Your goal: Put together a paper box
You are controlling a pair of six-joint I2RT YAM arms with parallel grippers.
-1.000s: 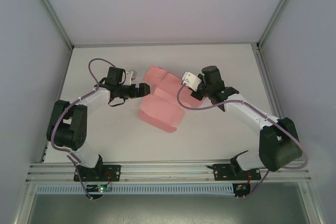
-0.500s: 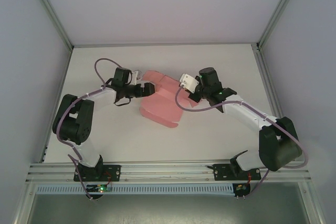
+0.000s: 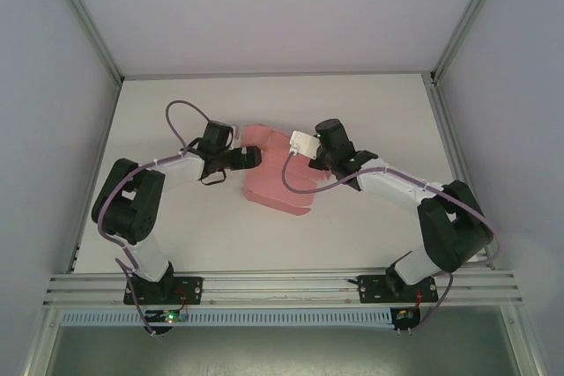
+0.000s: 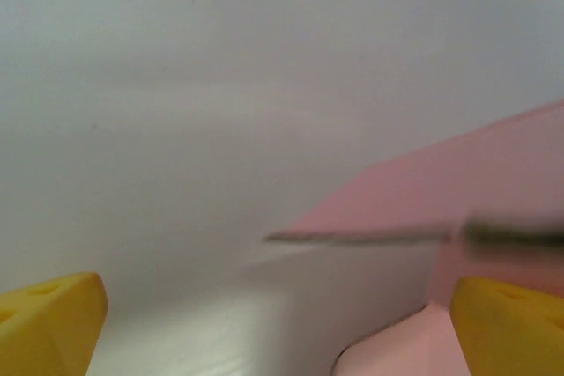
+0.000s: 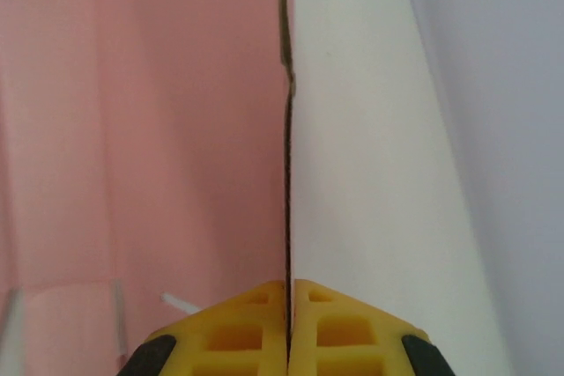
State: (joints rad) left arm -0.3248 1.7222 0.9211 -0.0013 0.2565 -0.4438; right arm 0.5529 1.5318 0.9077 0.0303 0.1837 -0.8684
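The box, pink card partly folded with flaps raised, is seen on the white table at mid-depth, about centred between left and right, directly between the two grippers. The left gripper is placed at the box's left far corner, its yellow fingertips spread wide apart; in the left wrist view a pink panel is seen edge-on beyond them and more pink card lies by the right fingertip, with nothing gripped. The right gripper is placed at the box's far right side, its yellow fingers pressed together on a thin card edge that runs straight up from between them, pink card to its left and a pale surface to its right. No writing can be read.
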